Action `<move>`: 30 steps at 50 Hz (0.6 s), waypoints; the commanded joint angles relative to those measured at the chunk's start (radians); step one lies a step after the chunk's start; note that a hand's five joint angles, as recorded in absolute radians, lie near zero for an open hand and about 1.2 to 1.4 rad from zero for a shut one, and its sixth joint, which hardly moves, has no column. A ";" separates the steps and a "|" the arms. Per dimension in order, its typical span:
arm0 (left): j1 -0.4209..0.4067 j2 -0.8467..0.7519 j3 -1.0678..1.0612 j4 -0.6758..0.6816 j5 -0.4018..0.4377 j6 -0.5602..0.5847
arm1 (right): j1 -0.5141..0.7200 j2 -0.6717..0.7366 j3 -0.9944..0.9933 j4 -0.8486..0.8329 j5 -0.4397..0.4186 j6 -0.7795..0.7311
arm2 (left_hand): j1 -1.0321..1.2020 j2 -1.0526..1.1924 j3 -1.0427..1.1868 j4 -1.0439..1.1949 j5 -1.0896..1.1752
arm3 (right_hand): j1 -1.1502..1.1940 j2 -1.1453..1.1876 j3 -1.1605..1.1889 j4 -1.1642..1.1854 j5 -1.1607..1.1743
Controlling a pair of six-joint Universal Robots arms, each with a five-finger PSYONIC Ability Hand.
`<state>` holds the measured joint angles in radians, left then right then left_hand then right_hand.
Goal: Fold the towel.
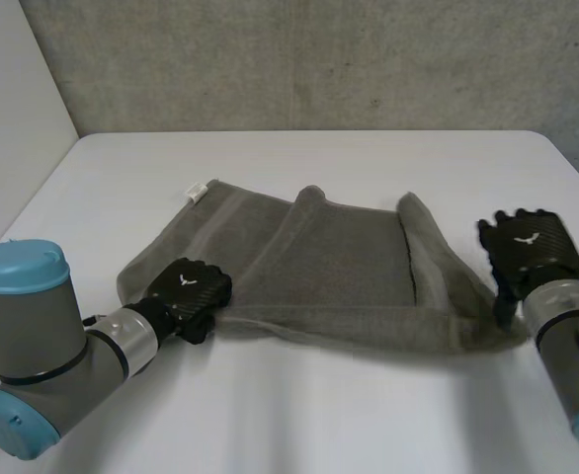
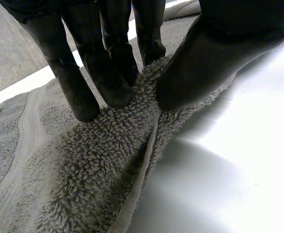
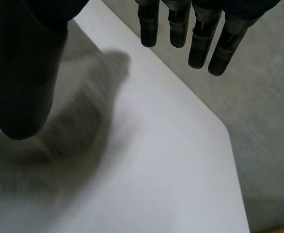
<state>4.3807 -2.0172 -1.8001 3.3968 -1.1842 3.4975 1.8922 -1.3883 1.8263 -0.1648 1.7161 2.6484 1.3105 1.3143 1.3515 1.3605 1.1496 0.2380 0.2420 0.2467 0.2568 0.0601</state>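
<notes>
on the white table [image 1: 299, 415] the grey towel [image 1: 329, 262] is spread. its near left corner is pinched by the left hand [image 1: 189, 291]; the fingers of the right hand [image 1: 529, 247] are straight and apart, empty, at the right end. no fold seems completed yet. the long axis is laid left to right, with the label [image 1: 200, 193] far left.

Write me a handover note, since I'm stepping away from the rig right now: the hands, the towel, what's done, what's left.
Left hand: shut on the towel, pinching its near edge by the left corner.
Right hand: open, holding nothing, beside the towel's right end.
Towel: spread across the table, rumpled, right end bunched up.
Done: left grasp only.
Left: right hand's grasp, then the fold itself.
</notes>
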 commanded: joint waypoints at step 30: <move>-0.013 -0.014 0.295 -0.211 -0.002 -0.236 | 0.134 0.136 0.018 0.104 -0.242 0.148 | 0.086 0.082 0.045 0.036 0.072 | 0.114 0.110 0.105 0.095 0.117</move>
<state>4.3679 -2.0122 -1.5387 3.2122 -1.1858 3.2904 2.0239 -1.3360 1.8519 -0.0365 1.4732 2.7276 1.3108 1.3143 1.3515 1.3607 1.1520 0.3038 0.3035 0.3019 0.3013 0.1406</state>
